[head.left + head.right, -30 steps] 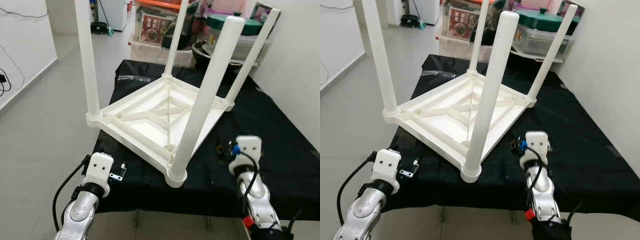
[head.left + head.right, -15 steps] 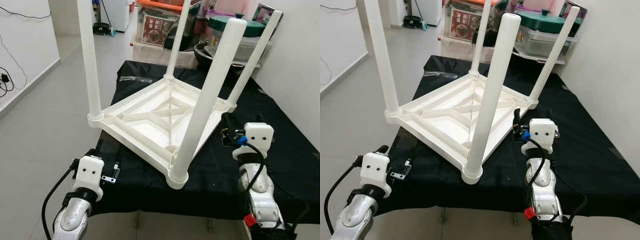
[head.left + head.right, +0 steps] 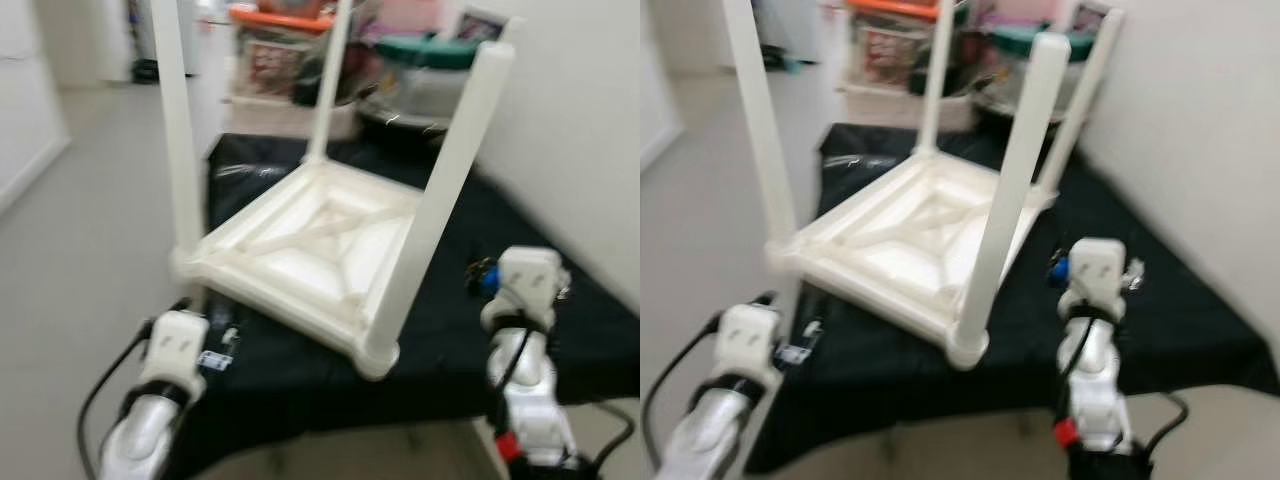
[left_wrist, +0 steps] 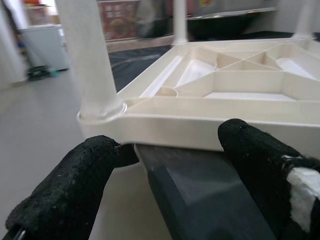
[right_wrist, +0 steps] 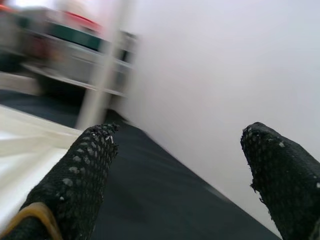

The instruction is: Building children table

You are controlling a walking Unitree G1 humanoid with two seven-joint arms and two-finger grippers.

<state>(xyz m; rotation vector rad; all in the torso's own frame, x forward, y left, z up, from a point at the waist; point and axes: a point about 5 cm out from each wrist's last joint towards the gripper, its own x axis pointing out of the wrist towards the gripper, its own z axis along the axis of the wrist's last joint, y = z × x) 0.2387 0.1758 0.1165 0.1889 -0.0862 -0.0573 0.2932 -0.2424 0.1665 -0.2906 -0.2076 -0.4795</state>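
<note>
Table: the white plastic table [image 3: 310, 250] lies upside down on the black cloth [image 3: 450, 330]. Its flat top is down and its ribbed underside faces up.
Which way it points: one corner points toward me, between my two arms. The opposite corner points away, toward the storage boxes [image 3: 300, 55].
Legs: four white legs stand with their long sides up and down. The near leg [image 3: 440, 200] leans a little to my right as it goes up. The left leg [image 3: 178, 140] is close to straight.
My left gripper [image 4: 170, 165]: it is low, just before the table's left corner. My two black fingers [image 4: 75, 190] are spread wide apart. They hold nothing. The table's edge and the cloth's edge sit past the gap.
My right gripper [image 5: 185, 170]: it is up over the cloth, to the right of the near leg. My fingers [image 5: 80, 175] are wide apart here too, with nothing held. I see the white wall [image 5: 225, 75] past them.
Picture: the head views are blurry.
</note>
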